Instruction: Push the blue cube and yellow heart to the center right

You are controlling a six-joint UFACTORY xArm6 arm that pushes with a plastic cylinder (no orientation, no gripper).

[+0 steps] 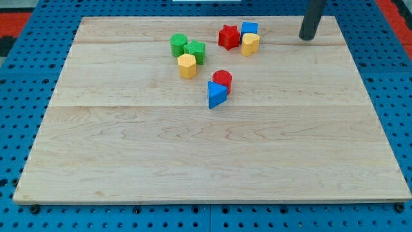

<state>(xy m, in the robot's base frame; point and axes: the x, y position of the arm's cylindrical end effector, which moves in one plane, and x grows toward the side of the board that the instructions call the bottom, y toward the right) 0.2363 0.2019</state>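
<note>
The blue cube (250, 28) sits near the view's top, right of centre, on the wooden board (212, 154). The yellow heart (250, 44) lies just below it, touching it. A red star (228, 37) sits against their left side. My tip (307, 37) is at the view's top right, well to the right of the blue cube and yellow heart, apart from them. The rod comes down from the top edge.
A green cylinder (178, 45) and a green block (195, 51) sit at the top centre-left, with a yellow hexagon (187, 66) just below them. A red cylinder (222, 81) and a blue triangle (216, 95) sit together near the board's centre.
</note>
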